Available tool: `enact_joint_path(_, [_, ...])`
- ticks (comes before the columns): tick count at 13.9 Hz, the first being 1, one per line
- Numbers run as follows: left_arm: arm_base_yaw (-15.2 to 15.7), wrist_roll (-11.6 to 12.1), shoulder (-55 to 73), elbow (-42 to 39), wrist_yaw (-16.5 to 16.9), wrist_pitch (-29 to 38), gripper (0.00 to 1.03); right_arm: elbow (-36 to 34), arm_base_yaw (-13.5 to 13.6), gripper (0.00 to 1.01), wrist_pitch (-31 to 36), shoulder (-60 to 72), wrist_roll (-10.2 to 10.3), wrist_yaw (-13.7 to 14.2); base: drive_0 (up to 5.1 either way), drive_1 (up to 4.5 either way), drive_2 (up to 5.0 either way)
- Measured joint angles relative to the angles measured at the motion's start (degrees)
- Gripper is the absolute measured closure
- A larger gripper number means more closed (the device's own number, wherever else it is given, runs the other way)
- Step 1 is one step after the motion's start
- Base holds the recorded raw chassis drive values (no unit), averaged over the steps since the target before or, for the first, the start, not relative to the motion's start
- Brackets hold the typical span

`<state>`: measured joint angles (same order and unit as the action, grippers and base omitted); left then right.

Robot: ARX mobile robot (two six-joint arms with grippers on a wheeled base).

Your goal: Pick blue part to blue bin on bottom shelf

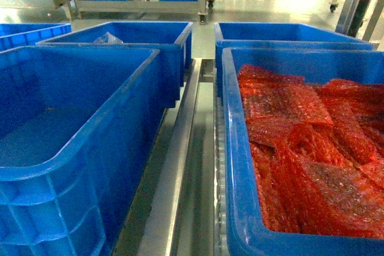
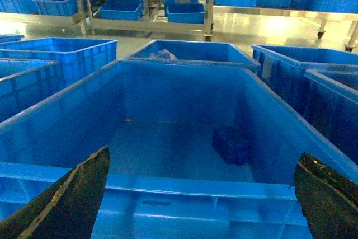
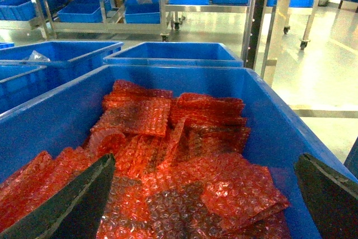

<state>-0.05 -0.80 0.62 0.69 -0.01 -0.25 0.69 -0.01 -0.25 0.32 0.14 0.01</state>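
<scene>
From the head view, near-left bin (image 1: 72, 124) at 9 o'clock, red bubble wrap (image 1: 312, 148) at 3; at left wrist, left tool (image 2: 201, 194) spread over blue part (image 2: 231, 145) at 4 o'clock, seemingly for reaching; at right wrist, right tool (image 3: 204, 197) spread likewise, empty.

Neither arm shows in the head view. The near left bin (image 1: 72, 142) runs off the left and bottom edges, and its right wall hides that side of the floor. The right bin (image 1: 240, 166) is cut by the right edge, its red bubble wrap (image 1: 312, 148) covering whatever lies beneath. In both wrist views the fingers (image 2: 67, 200) (image 3: 72, 205) are cropped at the bottom. Pale stuff in the far bin (image 1: 105, 39) is too blurred to identify.
</scene>
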Motion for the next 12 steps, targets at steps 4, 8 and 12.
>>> enact_joint_path(4, [0.00,0.00,0.00,0.00,0.00,0.00,0.05,0.00,0.00,0.03,0.00,0.00,0.00,0.00,0.0,0.00,0.0])
enact_joint_path(8, [0.00,0.00,0.00,0.00,0.00,0.00,0.05,0.00,0.00,0.03,0.00,0.00,0.00,0.00,0.0,0.00,0.0])
enact_joint_path(12, [0.00,0.00,0.00,0.00,0.00,0.00,0.05,0.00,0.00,0.03,0.00,0.00,0.00,0.00,0.0,0.00,0.0])
